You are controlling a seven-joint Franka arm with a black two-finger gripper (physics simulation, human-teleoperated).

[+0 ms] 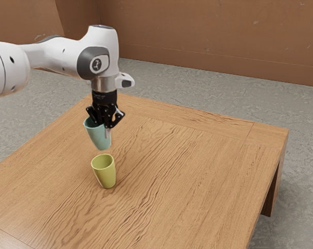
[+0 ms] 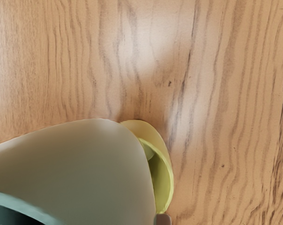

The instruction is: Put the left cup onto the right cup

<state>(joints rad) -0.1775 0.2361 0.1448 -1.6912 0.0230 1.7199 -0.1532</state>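
Note:
A teal cup (image 1: 98, 135) hangs in the air above the wooden table (image 1: 198, 166), tilted slightly, with my gripper (image 1: 105, 122) shut on its rim. Directly below it a yellow-green cup (image 1: 103, 170) stands upright on the table, mouth up; a small gap separates the two cups. In the wrist view the teal cup (image 2: 71, 173) looms large just under my hand and hides most of the yellow-green cup (image 2: 156, 159), whose rim and inside peek out beside it.
The table stretches widely toward the exterior view's right, its far edge (image 1: 270, 136) dropping to a grey floor. Brown walls stand behind.

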